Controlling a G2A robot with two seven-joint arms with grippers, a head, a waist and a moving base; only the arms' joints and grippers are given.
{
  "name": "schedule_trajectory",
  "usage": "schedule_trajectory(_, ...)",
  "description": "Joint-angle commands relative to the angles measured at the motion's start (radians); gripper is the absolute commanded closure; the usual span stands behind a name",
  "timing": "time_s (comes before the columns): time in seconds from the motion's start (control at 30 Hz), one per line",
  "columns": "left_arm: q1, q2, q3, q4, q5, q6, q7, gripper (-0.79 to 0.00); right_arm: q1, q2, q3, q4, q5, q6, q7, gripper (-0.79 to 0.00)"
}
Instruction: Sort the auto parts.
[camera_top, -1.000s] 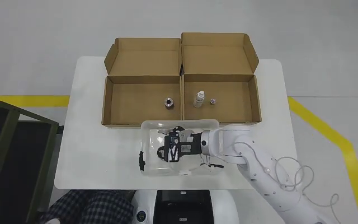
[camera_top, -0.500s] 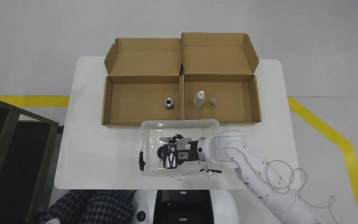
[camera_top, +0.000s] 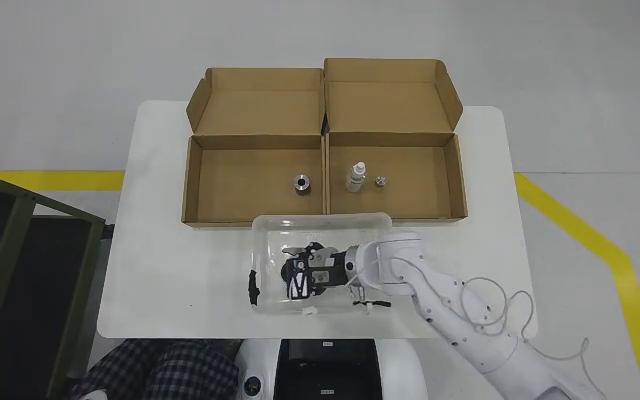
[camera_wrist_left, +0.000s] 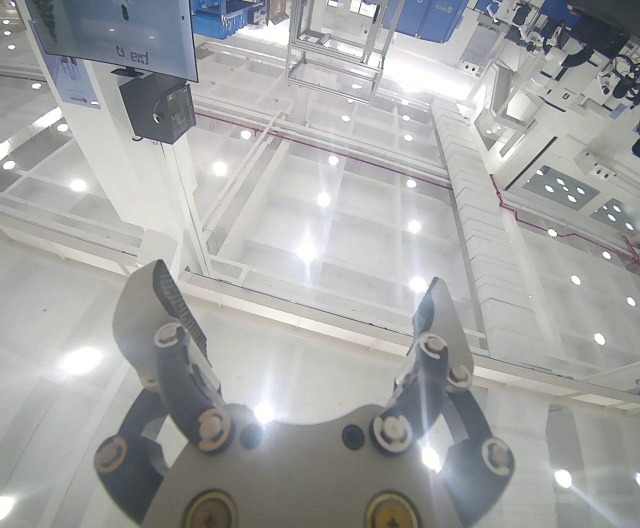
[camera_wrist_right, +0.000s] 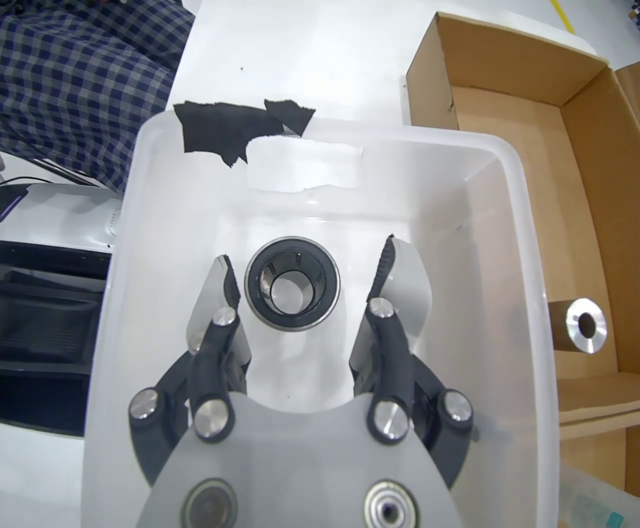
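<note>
Right gripper (camera_wrist_right: 306, 250), seen from its own wrist: I am holding my fingers wide apart and gripping nothing. They are reaching down into the clear bin (camera_wrist_right: 525, 250), which is sitting on the table (camera_top: 160, 250) just in front of the two cartons.

The bushing (camera_wrist_right: 255, 290), a short black sleeve with a metal band around it, is lying directly between my two pads. It is standing on end on the bin floor, so its bore is facing up toward my wrist and its long axis is running roughly along my approach rather than across it. It is not centred in the gap: one pad (camera_wrist_right: 231, 285) is sitting just beside its outer wall, and the other is well clear of it. As I judge it, closing now would press on the round side wall, and the nearer pad would meet the part first and nudge it across.

From above, the right gripper (camera_top: 298, 278) is working inside the bin. The left carton (camera_top: 230, 180) is holding a metal cylinder (camera_top: 300, 183). The right carton (camera_top: 420, 180) is holding a white bottle (camera_top: 356, 177).

My left gripper (camera_wrist_left: 296, 287) is pointing up at the ceiling, spread open and empty, so the right arm is the one placed for this pick.
</note>
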Motion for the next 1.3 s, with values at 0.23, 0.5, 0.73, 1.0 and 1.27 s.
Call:
schedule_trajectory(0.23, 0.0, 0.0, 0.0, 0.0, 0.0, 0.0, 0.0, -0.785, 0.023, -0.013, -0.036, 0.057, -0.004, 0.012, -0.005, -0.502)
schedule_trajectory(0.5, 0.0, 0.0, 0.0, 0.0, 0.0, 0.0, 0.0, -0.785, 0.044, -0.024, -0.058, 0.09, 0.005, 0.005, -0.008, -0.379)
schedule_trajectory(0.73, 0.0, 0.0, 0.0, 0.0, 0.0, 0.0, 0.0, -0.785, 0.061, -0.028, -0.063, 0.101, 0.013, -0.007, -0.007, 0.0)
schedule_trajectory(1.0, 0.0, 0.0, 0.0, 0.0, 0.0, 0.0, 0.0, -0.785, 0.053, -0.015, -0.016, 0.061, 0.042, -0.034, -0.006, 0.0)
schedule_trajectory(1.27, 0.0, 0.0, 0.0, 0.0, 0.0, 0.0, 0.0, -0.785, 0.016, 0.01, 0.068, -0.034, 0.07, -0.049, -0.011, 0.0)
